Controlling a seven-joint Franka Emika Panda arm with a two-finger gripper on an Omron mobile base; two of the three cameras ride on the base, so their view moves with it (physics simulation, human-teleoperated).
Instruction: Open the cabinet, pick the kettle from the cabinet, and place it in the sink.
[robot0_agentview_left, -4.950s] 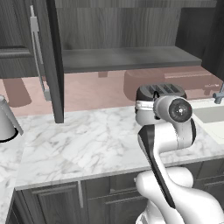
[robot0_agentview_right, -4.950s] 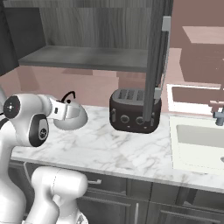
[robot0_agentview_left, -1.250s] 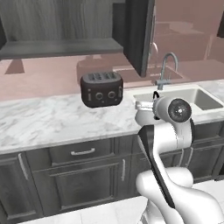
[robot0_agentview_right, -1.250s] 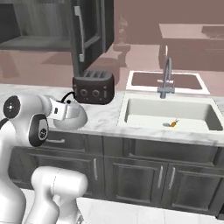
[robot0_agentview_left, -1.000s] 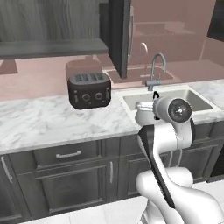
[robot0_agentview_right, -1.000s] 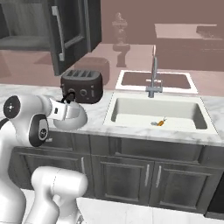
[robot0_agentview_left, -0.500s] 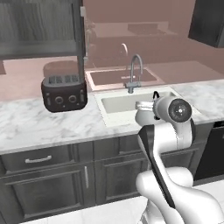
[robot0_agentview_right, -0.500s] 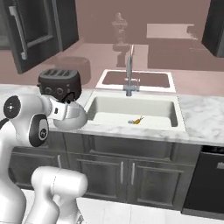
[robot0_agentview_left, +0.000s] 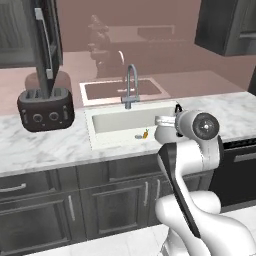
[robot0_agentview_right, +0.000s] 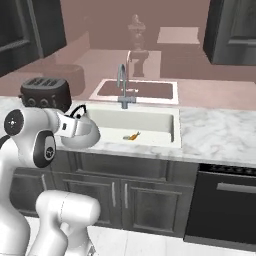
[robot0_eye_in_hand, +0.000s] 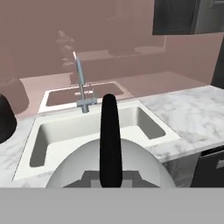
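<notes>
Silver-grey and dome-shaped, the small squat kettle (robot0_agentview_right: 80, 131) is held by its thin black loop handle (robot0_eye_in_hand: 109, 140), on which the two-finger gripper (robot0_agentview_right: 68, 125) is clamped shut. In the hand view the kettle's dome sits directly under the pincer. The wide off-white rectangular sink (robot0_agentview_right: 135, 122) lies just ahead of the pincer and below it, with the tall silver-grey faucet (robot0_agentview_right: 122, 85) at its far rim and a small orange object (robot0_agentview_right: 132, 135) on its floor. To place the kettle well, it is judged that it should be carried forward past the near rim, kept level, lowered clear of the faucet and the orange object, and released only once seated. The white arm (robot0_agentview_right: 30, 137) is folded close to the body, with the hand held level at counter height. Well to one side, the dark wood-grain cabinet door (robot0_agentview_left: 47, 45) stands open above a black toaster (robot0_agentview_left: 45, 110).
</notes>
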